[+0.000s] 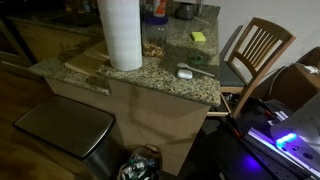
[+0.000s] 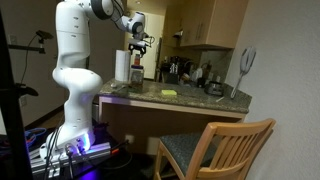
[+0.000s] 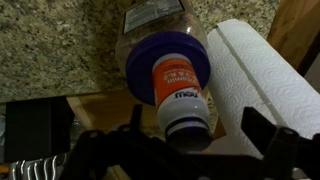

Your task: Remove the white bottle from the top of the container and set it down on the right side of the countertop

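Countertop (image 3: 60, 50) polished speckled granite; container (image 3: 150, 30) clear plastic; chair (image 1: 270, 26) smooth wood.

The speckled granite countertop (image 1: 160, 78) carried a tall paper-towel roll (image 1: 122, 35) standing upright, with a wooden board (image 1: 85, 62) lying flat by its base near one edge. The container (image 3: 137, 60) stood just beside the roll, its blue lid facing the wrist view. A small white oval gadget (image 1: 185, 71) lay on bare stone apart from the roll, and a yellow sponge (image 1: 198, 37) lay farther back.
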